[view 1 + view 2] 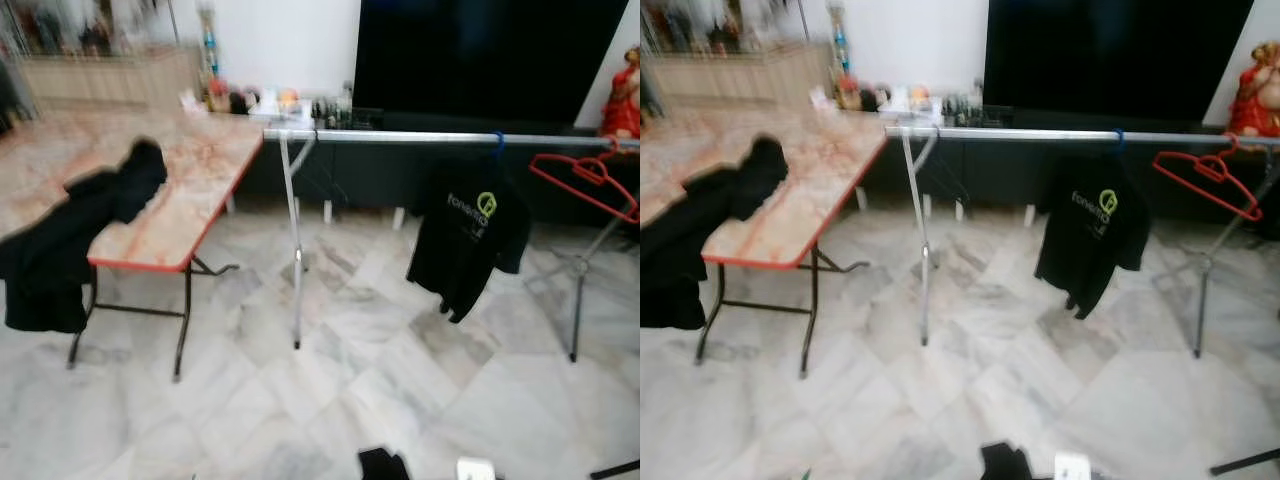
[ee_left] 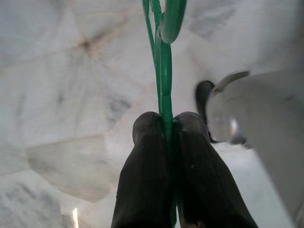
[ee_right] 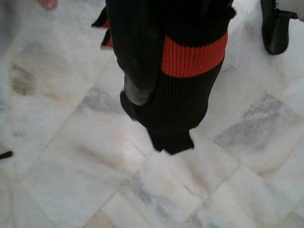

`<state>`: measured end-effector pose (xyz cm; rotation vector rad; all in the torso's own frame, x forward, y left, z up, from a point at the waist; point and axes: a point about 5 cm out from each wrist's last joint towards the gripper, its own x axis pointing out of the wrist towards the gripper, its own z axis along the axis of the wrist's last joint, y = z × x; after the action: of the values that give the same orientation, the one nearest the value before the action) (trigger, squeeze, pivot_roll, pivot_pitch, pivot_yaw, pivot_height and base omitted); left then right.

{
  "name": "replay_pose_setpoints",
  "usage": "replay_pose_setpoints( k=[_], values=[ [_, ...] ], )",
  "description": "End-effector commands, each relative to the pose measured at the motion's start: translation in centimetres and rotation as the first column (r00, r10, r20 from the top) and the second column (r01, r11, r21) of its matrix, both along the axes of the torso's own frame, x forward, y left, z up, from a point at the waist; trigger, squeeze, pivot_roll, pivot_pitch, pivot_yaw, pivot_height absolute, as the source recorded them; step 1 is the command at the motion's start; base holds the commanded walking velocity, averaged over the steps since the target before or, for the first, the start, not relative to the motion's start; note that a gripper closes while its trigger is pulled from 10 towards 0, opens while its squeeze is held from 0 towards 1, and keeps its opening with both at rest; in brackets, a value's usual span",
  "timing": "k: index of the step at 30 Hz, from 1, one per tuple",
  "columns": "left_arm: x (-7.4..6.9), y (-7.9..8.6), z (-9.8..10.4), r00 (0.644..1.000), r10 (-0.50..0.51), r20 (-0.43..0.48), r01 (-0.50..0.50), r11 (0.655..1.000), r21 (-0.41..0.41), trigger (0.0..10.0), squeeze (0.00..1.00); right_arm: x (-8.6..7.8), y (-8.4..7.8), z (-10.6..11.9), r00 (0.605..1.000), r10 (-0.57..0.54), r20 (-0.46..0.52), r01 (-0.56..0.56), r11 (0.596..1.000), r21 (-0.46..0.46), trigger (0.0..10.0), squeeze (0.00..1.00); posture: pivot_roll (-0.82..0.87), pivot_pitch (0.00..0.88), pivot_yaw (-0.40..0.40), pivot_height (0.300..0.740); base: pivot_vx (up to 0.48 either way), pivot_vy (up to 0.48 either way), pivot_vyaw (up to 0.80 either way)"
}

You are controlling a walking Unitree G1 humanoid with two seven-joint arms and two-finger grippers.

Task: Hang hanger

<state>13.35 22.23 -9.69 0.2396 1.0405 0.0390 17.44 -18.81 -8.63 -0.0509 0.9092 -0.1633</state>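
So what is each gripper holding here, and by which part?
Left gripper: green hanger, pinched on its thin wire section. Right gripper: black garment with a red band, exact hold unclear.

Left gripper (image 2: 167, 124): 2 long black fingers (image 2: 145, 180), rounded tips, smooth matte surface. Right gripper finger (image 3: 135, 71): black, glossy, blunt tip.
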Motion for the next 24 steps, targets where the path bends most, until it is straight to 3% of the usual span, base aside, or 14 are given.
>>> replay_pose_setpoints(
  k=[1,11,17,21,22,23,24],
  values=[
    [0.2,-0.3,0.0,1.0,-0.003,0.004,0.003,1.0,-0.004,10.0,0.0,1.3,-0.2,0.7,0.999,0.007,0.041,-0.006,1.0,-0.01,10.0,0.0,0.1,0.0,-0.034,0.74,0.0,0.0,0.0],
    [0.4,-0.4,0.1,0.999,0.018,0.041,-0.017,1.0,-0.013,10.0,0.0,1.7,-0.3,0.9,0.998,0.013,0.057,-0.013,1.0,-0.011,10.0,0.0,0.11,0.0,-0.046,0.74,0.0,0.0,0.0],
    [0.9,-0.5,0.6,0.99,-0.003,0.144,0.003,1.0,-0.002,10.0,0.0,3.0,-0.2,1.6,0.994,0.007,0.11,-0.006,1.0,-0.009,10.0,0.0,0.11,0.0,-0.051,0.74,0.0,0.0,0.0],
    [1.3,-0.6,1.1,0.972,0.008,0.236,-0.008,1.0,-0.002,10.0,0.0,4.8,0.0,2.8,0.983,0.019,0.183,-0.018,1.0,-0.01,10.0,0.0,0.11,0.0,-0.053,0.74,0.0,0.0,0.0],
    [6.7,-0.6,4.2,0.9,-0.057,0.432,0.042,0.998,0.044,10.0,0.0,6.5,0.2,3.9,0.968,0.024,0.251,-0.023,1.0,-0.006,10.0,0.0,0.12,0.0,-0.05,0.74,0.0,0.0,0.0],
    [6.7,-0.6,4.2,0.9,-0.057,0.432,0.042,0.998,0.044,10.0,0.0,6.5,0.2,3.9,0.968,0.024,0.251,-0.023,1.0,-0.006,10.0,0.0,0.12,0.0,-0.05,0.74,0.0,0.0,0.0],
    [8.1,-0.7,5.3,0.872,-0.075,0.483,0.055,0.997,0.055,10.0,0.0,6.9,0.3,4.2,0.963,0.021,0.269,-0.021,1.0,-0.003,10.0,0.0,0.12,0.0,-0.05,0.74,0.0,0.0,0.0]
  ],
)
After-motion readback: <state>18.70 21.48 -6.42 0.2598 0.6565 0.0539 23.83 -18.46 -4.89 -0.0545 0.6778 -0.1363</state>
